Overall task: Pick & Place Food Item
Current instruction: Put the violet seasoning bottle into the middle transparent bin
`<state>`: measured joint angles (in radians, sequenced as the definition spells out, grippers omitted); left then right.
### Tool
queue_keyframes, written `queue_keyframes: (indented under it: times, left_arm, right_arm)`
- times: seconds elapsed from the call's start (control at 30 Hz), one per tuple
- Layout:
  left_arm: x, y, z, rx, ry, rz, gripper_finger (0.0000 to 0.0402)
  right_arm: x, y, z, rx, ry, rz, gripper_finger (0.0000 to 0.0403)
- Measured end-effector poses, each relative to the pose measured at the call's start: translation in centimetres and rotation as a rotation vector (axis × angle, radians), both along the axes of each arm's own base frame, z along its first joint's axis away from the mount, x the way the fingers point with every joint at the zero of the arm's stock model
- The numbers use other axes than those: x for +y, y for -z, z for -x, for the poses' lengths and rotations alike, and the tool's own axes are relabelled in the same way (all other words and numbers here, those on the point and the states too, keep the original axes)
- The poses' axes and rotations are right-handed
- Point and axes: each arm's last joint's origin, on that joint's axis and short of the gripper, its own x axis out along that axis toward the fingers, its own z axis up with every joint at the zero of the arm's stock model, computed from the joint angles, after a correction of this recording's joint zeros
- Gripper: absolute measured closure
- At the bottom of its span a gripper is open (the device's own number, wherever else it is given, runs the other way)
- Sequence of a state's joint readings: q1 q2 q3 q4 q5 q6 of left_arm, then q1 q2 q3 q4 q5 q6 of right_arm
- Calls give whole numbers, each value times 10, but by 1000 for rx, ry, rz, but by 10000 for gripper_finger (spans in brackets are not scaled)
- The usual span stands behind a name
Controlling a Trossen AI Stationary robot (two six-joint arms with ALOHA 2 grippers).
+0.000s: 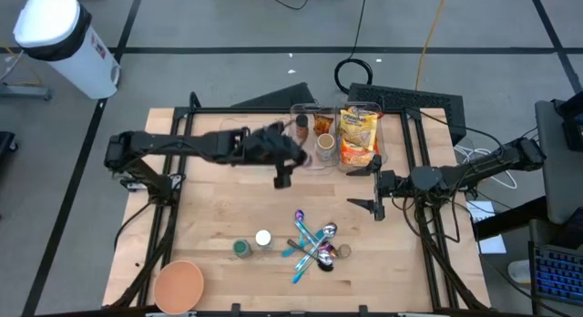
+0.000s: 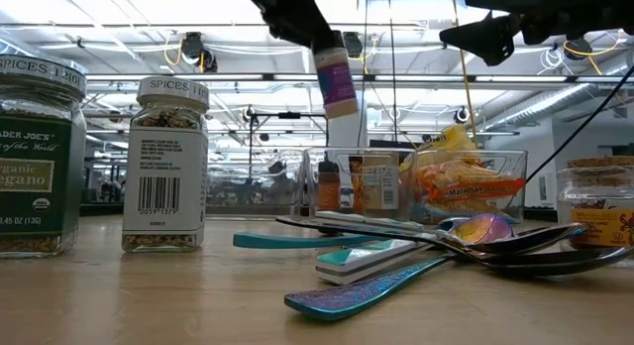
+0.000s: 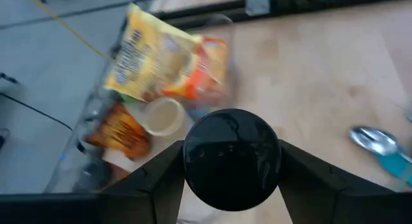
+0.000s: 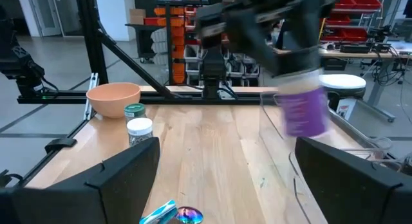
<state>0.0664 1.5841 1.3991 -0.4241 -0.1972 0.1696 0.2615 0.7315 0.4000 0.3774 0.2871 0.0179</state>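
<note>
The left hand (image 1: 283, 174) pinches a small, rigid, purple-labelled spice jar with a black cap (image 2: 337, 80) near its top, aloft at the clear bin's (image 1: 305, 112) eight o'clock; probably light but smooth-walled, it favours that sidewall grip, while the right hand (image 1: 373, 188) waits spread.

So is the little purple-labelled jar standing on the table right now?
No, the left hand holds the purple-labelled jar in the air, well above the wooden table.
</note>
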Motion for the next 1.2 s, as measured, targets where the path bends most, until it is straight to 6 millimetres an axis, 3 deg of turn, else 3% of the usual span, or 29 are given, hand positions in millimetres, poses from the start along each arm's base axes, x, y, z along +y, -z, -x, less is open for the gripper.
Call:
queue_keyframes:
  times: [0.3,0.53,1.2]
  left_arm:
    - [68,2,4,-50,-78,72,192]
    - [100,13,-1,-85,-133,78,180]
    - [129,108,-32,144,-238,204,188]
  right_arm:
    - [0,0,0,1,0,0,46]
    - [0,0,0,1,1,-4,46]
    - [0,0,0,4,5,-14,46]
